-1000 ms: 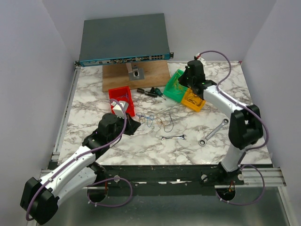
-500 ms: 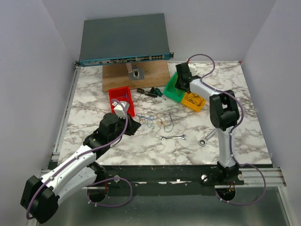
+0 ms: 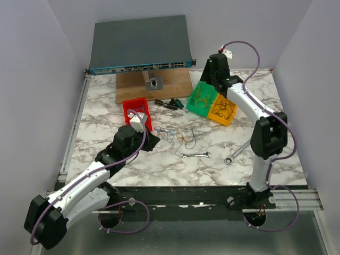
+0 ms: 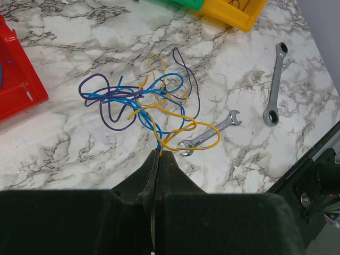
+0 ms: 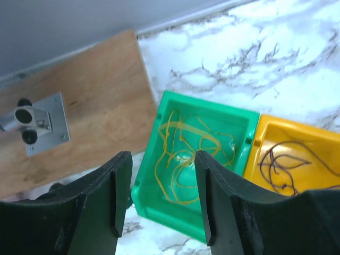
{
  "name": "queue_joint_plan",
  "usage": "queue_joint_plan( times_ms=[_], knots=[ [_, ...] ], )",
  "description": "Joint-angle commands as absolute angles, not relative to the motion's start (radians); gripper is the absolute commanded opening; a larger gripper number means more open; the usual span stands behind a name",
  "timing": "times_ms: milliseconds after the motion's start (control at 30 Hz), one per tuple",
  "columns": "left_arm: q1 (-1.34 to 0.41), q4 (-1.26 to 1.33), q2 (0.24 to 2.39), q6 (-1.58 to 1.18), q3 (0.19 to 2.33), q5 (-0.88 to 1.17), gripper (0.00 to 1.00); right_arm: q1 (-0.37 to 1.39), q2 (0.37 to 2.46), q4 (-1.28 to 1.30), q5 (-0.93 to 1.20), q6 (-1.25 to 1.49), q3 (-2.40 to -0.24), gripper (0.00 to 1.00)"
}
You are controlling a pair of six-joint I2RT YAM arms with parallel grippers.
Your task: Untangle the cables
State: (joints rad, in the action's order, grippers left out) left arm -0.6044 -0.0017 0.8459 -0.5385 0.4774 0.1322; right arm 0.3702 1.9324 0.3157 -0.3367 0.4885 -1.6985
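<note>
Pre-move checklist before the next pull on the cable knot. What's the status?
1. Left tool has a grip: ok. It is shut on yellow and blue strands of the cables.
2. Right tool is free: ok. It is open and empty.
3. Right tool is at the knot: not ok. It hangs over the green bin, away from the cables.
4. Knot is clear of tools on the table: not ok. A yellow loop crosses the small wrench.
5. Which strand to pull free: cannot tell. Blue, purple and yellow strands cross each other.
</note>
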Motion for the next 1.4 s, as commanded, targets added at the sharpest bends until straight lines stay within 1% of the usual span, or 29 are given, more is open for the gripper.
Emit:
queue_joint_plan(
  times_ms=[0, 167, 233, 333, 467, 633, 900, 1033, 1133, 1367],
  knots=[
    [-0.611, 0.002, 0.846, -0.529, 0.503, 0.14, 0.0, 0.326, 1.999, 0.359, -0.326, 0.406, -1.771, 0.58],
    [-0.61, 0.002, 0.838, -0.522, 0.495, 0.124, 0.0, 0.313, 2.121, 0.431, -0.227, 0.312, -1.916, 0.58],
    [-0.61, -0.02, 0.839, -0.522, 0.497, 0.122, 0.0, 0.313, 2.151, 0.446, -0.187, 0.296, -1.935, 0.56],
    [-0.611, -0.015, 0.844, -0.525, 0.497, 0.124, 0.0, 0.313, 2.159, 0.426, -0.13, 0.294, -1.901, 0.56],
    [-0.611, -0.017, 0.851, -0.522, 0.501, 0.124, 0.0, 0.313, 2.116, 0.355, -0.089, 0.296, -1.796, 0.56],
    [-0.61, -0.017, 0.862, -0.52, 0.511, 0.125, 0.0, 0.313, 2.04, 0.319, -0.109, 0.279, -1.722, 0.56],
    [-0.61, -0.016, 0.874, -0.522, 0.523, 0.124, 0.0, 0.313, 1.932, 0.311, -0.135, 0.218, -1.697, 0.57],
    [-0.611, -0.016, 0.878, -0.522, 0.526, 0.126, 0.0, 0.314, 1.85, 0.217, 0.035, 0.153, -1.601, 0.57],
    [-0.612, -0.015, 0.882, -0.52, 0.529, 0.124, 0.0, 0.322, 1.867, 0.261, 0.116, 0.11, -1.624, 0.55],
    [-0.612, -0.016, 0.886, -0.521, 0.532, 0.127, 0.0, 0.358, 1.965, 0.38, 0.115, 0.011, -1.704, 0.52]
  ],
)
